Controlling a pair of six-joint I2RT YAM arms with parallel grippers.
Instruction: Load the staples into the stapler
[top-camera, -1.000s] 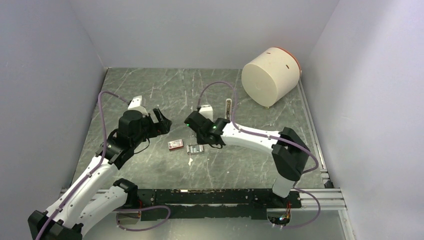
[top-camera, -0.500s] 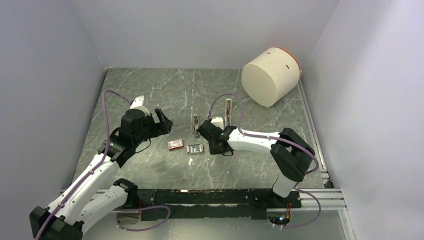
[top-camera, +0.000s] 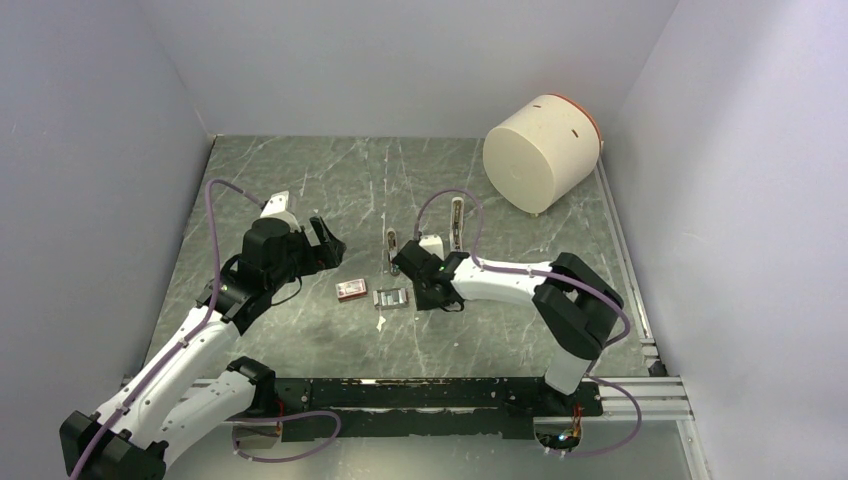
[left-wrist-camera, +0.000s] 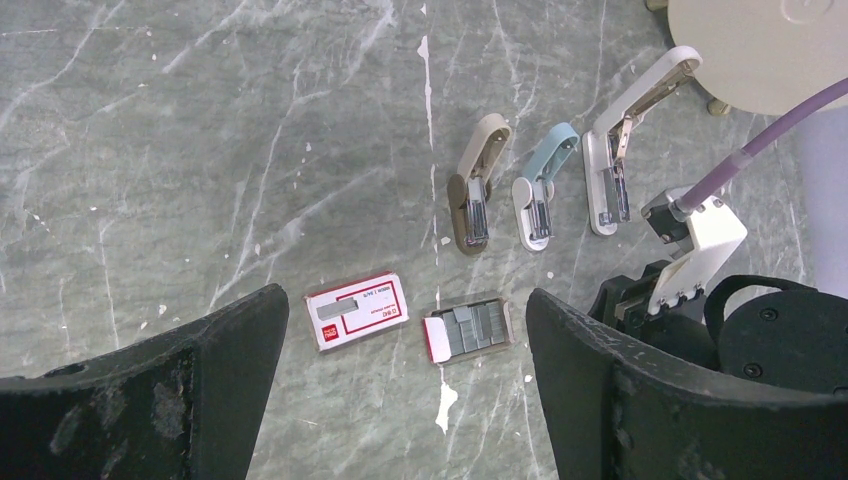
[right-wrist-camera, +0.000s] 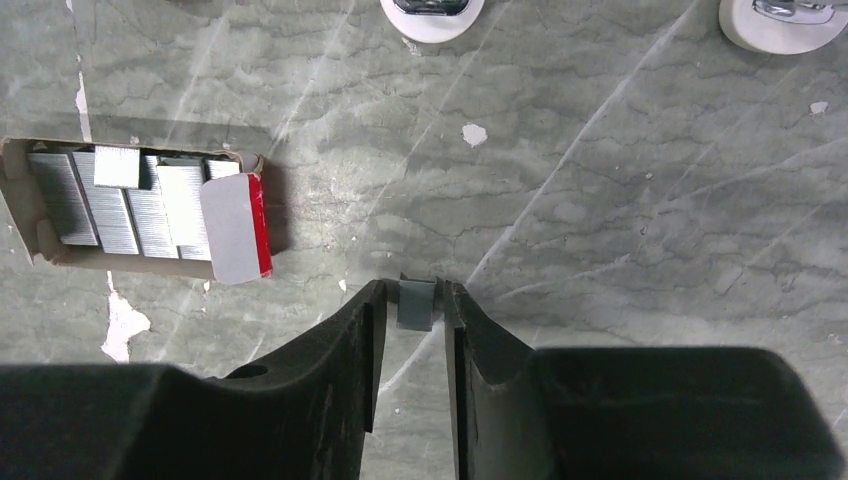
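jaws of the left gripper (left-wrist-camera: 405, 390) are spread wide and carry nothing; it hangs above the table (top-camera: 300, 180), on the far-left side of the little red box (top-camera: 350, 289). jaws of the right gripper (right-wrist-camera: 414, 287) are parted only a little, with one short grey staple strip (right-wrist-camera: 417, 306) between the tips. a thin gap shows on each side of the strip, so it is not clamped. whether it lies on the marble or is off it, i cannot tell.

the staples (left-wrist-camera: 468, 330) are a block of grey strips in an open cardboard tray with a red end, flat on the table just right of the little red box and apart from it. the right gripper is low over the table on the tray's other side, farther from the box.

beyond the box and to its right three staplers lie in a row, all hinged open: a tan stapler (left-wrist-camera: 478, 185) nearest the box, then a pale blue stapler (left-wrist-camera: 540, 190), then a white stapler (left-wrist-camera: 630, 140). a cream cylinder (top-camera: 535, 150) with an orange-red rim lies on its side well away from the box, far back on the right.
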